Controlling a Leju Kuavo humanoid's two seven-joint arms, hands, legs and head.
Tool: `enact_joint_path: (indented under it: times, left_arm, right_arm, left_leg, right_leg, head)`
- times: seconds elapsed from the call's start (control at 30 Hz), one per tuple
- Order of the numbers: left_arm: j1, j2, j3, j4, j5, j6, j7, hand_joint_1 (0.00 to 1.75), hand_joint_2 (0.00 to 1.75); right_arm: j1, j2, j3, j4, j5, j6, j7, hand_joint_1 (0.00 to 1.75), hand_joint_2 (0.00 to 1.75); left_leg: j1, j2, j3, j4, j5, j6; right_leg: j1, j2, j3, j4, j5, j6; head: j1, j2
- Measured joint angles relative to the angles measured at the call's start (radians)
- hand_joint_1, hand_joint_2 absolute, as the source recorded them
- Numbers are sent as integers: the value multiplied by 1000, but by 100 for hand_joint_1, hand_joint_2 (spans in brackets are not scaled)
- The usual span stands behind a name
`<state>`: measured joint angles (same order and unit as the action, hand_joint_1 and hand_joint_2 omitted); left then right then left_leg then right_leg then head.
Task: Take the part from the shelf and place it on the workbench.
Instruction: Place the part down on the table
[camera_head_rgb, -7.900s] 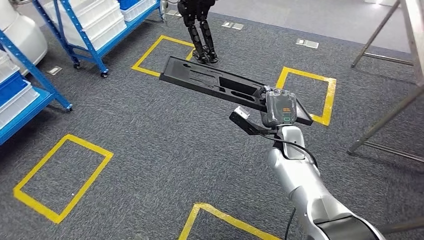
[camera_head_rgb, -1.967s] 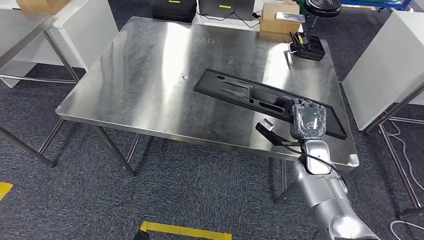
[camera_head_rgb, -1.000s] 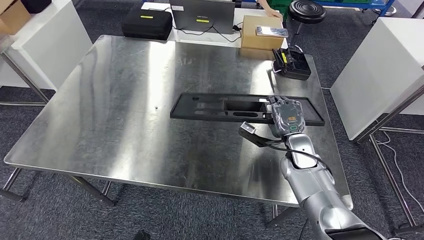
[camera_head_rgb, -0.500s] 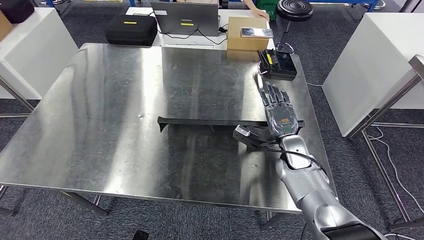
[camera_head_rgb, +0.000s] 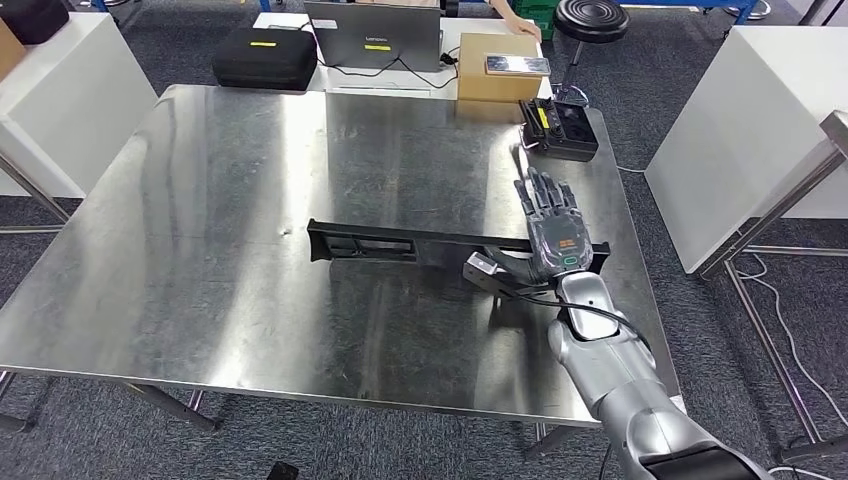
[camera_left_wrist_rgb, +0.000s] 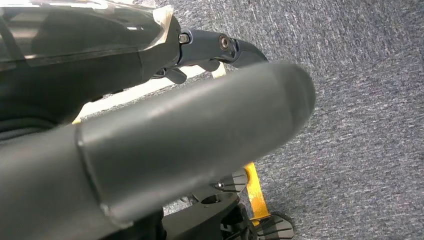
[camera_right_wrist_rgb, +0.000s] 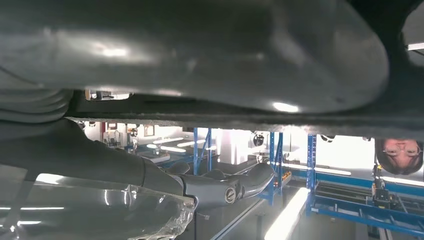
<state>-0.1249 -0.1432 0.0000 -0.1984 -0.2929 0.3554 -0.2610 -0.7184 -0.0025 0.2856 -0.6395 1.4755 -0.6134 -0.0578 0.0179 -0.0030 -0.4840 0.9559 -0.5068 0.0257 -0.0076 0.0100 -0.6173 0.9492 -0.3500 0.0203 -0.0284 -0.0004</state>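
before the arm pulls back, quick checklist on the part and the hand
1. Part over the workbench: ok, the long black part lies within the steel top.
2. Part lying flat: cannot tell, it looks tipped on its long edge.
3. Right hand let go: cannot tell, fingers are stretched out but the palm sits at the part's right end.
4. Room around the part: ok, the black controller and cardboard box sit apart at the far edge.
5. Left hand free: ok, its wrist view faces the carpet.
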Motion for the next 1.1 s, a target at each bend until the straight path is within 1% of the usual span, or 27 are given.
enact_joint_path:
  times: [0.07,0.13,0.17,0.2,0.23,0.3,0.33,0.37,0.4,0.43,0.47,0.5,0.53,0.6,0.67,0.7,0.73,0.8,0.83,0.87,0.9,0.93,0.97,1.0,1.03,1.07,1.1]
  left_arm:
    - [0,3,0,0,1,-5,0,0,0]
    - [0,5,0,0,1,-9,-1,0,0]
    - [-1,5,0,0,1,-11,-1,0,0]
    - [-1,4,0,0,0,-13,-1,0,0]
    - [-1,4,0,0,0,-15,-1,0,0]
    - [1,3,0,0,-1,-19,-1,0,0]
    - [1,3,0,0,-1,-21,-1,0,0]
    - [2,3,0,0,-1,-22,-2,0,0]
    - [2,3,0,0,-2,-23,-2,0,0]
    - [2,2,0,0,-4,-23,-2,0,0]
    - [1,2,0,0,-6,-24,-2,0,0]
    - [1,2,0,0,-7,-25,-3,0,0]
    - [0,2,0,0,-9,-27,-3,0,0]
    - [-1,1,0,0,-10,-30,-4,0,0]
    - [-1,1,0,0,-10,-31,-4,0,0]
    - [-1,2,0,0,-10,-31,-4,0,0]
    - [-1,2,0,0,-11,-32,-4,0,0]
    - [-1,2,0,0,-11,-32,-4,0,0]
    - [0,2,0,0,-11,-33,-4,0,0]
    - [0,2,0,0,-11,-33,-4,0,0]
    - [0,3,0,0,-11,-34,-4,0,0]
    - [0,3,0,0,-11,-36,-4,0,0]
    - [-1,4,0,0,-11,-38,-4,0,0]
    - [-2,4,0,0,-11,-39,-4,0,0]
    - [-2,5,0,0,-11,-41,-4,0,0]
    - [-3,5,0,0,-11,-41,-4,0,0]
    - [-3,5,0,0,-11,-42,-4,0,0]
  right_arm:
    - [0,3,4,2,0,0,2,0,0]
    - [-1,6,8,3,-1,0,5,0,0]
    - [-2,6,8,4,-1,0,7,0,0]
    - [-3,6,8,4,-1,1,9,0,0]
    - [-4,5,8,5,-1,1,11,0,0]
    - [-3,5,9,7,-2,2,13,0,0]
    - [-2,5,9,9,-2,3,13,0,0]
    - [-1,5,9,10,-2,3,14,0,0]
    - [-2,4,9,12,-2,3,15,0,0]
    - [-2,4,9,12,-2,3,16,0,0]
    - [-3,3,9,13,-2,2,16,0,0]
    - [-5,3,9,13,-2,2,16,0,0]
    - [-6,3,9,14,-2,2,17,0,0]
    - [-9,3,9,14,-1,0,18,0,0]
    - [-11,3,9,14,0,0,19,0,0]
    - [-12,3,9,14,0,0,19,0,0]
    - [-12,3,9,14,0,0,20,0,0]
    - [-11,3,9,14,-2,0,20,0,0]
    - [-9,3,9,14,-3,0,20,0,0]
    - [-6,3,9,14,-6,1,20,0,0]
    - [-4,3,9,14,-10,4,19,0,0]
    - [-2,3,9,14,-13,7,18,0,0]
    - [-2,3,9,14,-16,11,17,0,0]
    - [-3,3,9,14,-18,14,15,0,0]
    - [-4,3,9,14,-20,16,14,0,0]
    - [-5,2,9,14,-21,17,14,0,0]
    - [-6,1,9,14,-22,17,14,0,0]
  left_leg:
    - [-5,0,-2,6,-1,7]
    - [-5,1,1,2,9,18]
    - [-4,3,5,-4,18,24]
    - [-1,5,8,-10,26,29]
    - [1,7,10,-15,33,31]
    - [1,9,6,-14,35,33]
    - [1,9,3,-12,35,33]
    - [2,9,1,-8,34,32]
    - [3,8,0,-4,33,29]
    - [5,6,-2,3,29,24]
    - [6,5,-6,9,25,18]
    - [6,4,-12,16,21,10]
    - [5,3,-19,23,18,3]
    - [3,0,-28,31,19,-7]
    - [8,-1,-34,42,8,-16]
    - [11,0,-45,66,-14,-19]
    - [12,0,-64,111,-48,-22]
    - [12,0,-120,240,-126,-23]
    - [12,0,-143,295,-149,-24]
    - [13,0,-150,319,-151,-24]
    - [13,0,-139,310,-135,-25]
    - [15,1,-108,261,-105,-25]
    - [17,1,-68,194,-76,-28]
    - [17,-2,-34,135,-54,-29]
    - [16,-6,-14,94,-40,-28]
    - [13,-10,-9,76,-36,-25]
    - [7,-14,-15,74,-31,-18]
  right_leg:
    - [-7,0,0,-1,3,6]
    - [-9,0,-2,-1,6,17]
    - [-9,-1,-8,7,-1,19]
    - [-8,-2,-21,33,-19,18]
    - [-8,-3,-45,86,-47,14]
    - [-10,-4,-103,230,-105,9]
    - [-12,-4,-124,287,-120,12]
    - [-14,-4,-128,304,-119,19]
    - [-18,-5,-113,281,-104,28]
    - [-23,-7,-79,218,-79,39]
    - [-27,-8,-39,148,-62,46]
    - [-24,-8,-7,93,-50,49]
    - [-21,-6,12,59,-47,48]
    - [-14,-1,11,55,-50,38]
    - [-20,-2,3,52,-49,23]
    - [-22,-3,1,50,-45,12]
    - [-23,-4,-4,48,-40,0]
    - [-16,-6,-19,48,-30,-19]
    - [-13,-6,-28,48,-24,-24]
    - [-10,-6,-36,49,-18,-25]
    - [-10,-6,-44,49,-12,-24]
    - [-11,-6,-50,50,-6,-22]
    - [-12,-6,-56,53,-1,-17]
    - [-11,-6,-61,55,5,-11]
    - [-10,-5,-65,57,11,-2]
    - [-7,-5,-68,56,20,8]
    - [-5,-4,-70,51,30,19]
  head:
    - [0,0]
    - [0,0]
    - [1,0]
    - [2,0]
    - [5,0]
    - [7,0]
    - [7,0]
    - [7,0]
    - [7,0]
    - [7,0]
    - [8,0]
    - [8,0]
    - [9,0]
    - [9,0]
    - [6,0]
    - [5,0]
    - [3,0]
    - [0,0]
    - [-1,0]
    - [-1,0]
    - [-1,0]
    - [-1,0]
    - [-1,0]
    - [-1,0]
    - [-1,0]
    - [-1,0]
    - [0,0]
